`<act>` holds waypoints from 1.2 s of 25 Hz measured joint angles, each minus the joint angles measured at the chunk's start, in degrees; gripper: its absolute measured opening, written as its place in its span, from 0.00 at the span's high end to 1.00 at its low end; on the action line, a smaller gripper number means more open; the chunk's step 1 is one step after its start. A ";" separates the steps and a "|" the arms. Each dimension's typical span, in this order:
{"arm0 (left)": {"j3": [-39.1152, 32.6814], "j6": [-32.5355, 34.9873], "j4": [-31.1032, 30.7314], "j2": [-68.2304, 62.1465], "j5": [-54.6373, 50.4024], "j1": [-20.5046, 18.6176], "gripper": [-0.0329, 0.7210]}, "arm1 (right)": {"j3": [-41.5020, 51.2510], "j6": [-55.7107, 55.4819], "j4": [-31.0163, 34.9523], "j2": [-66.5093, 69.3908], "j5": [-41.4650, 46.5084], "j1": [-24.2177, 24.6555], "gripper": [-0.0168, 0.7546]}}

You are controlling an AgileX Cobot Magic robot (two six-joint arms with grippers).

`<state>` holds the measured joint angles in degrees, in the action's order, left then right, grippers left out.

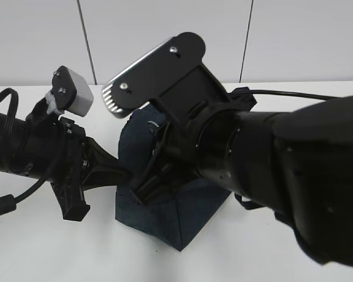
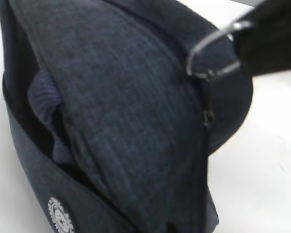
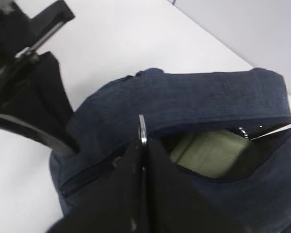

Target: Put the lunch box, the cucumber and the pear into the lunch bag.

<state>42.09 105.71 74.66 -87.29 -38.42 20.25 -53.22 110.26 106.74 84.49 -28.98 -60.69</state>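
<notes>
Our right gripper [image 3: 141, 145] pinches the ring pull [image 3: 142, 130]; lunch box [image 3: 208, 153] inside lunch bag [image 3: 199, 97], zip half-closed; left gripper [image 1: 115, 173] at nine o'clock, fingers unclear.

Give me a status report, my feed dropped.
Right gripper shut on zip ring pull. Left gripper against lunch bag, state unclear. Lunch box inside; bag part open.

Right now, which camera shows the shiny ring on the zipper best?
The left wrist view: the metal ring pull shows as most of a loop, pinched by the right end effector. The right wrist view shows it edge-on; the exterior view hides most of it behind the arms.
</notes>
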 joint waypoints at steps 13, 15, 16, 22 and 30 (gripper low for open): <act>0.05 0.00 0.75 0.00 0.01 0.00 0.97 | -1.10 -0.23 0.00 -0.61 11.17 9.76 0.97; 0.05 -0.24 0.56 0.00 0.19 0.00 0.97 | -1.20 -0.26 -0.11 -1.93 11.59 9.78 0.97; 0.05 -0.43 0.44 0.00 0.41 0.00 0.97 | -1.31 -0.26 -0.11 -2.79 11.78 9.78 0.97; 0.12 -0.65 -0.24 -0.12 0.41 0.00 0.97 | -1.52 -0.63 -0.64 -5.80 13.91 9.88 0.97; -0.14 -0.65 -1.28 -0.68 0.52 0.00 0.97 | -2.60 0.14 -1.08 -1.94 11.64 12.58 0.97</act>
<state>41.94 105.07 73.38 -87.96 -37.90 20.25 -55.82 110.40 105.66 82.55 -17.35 -48.11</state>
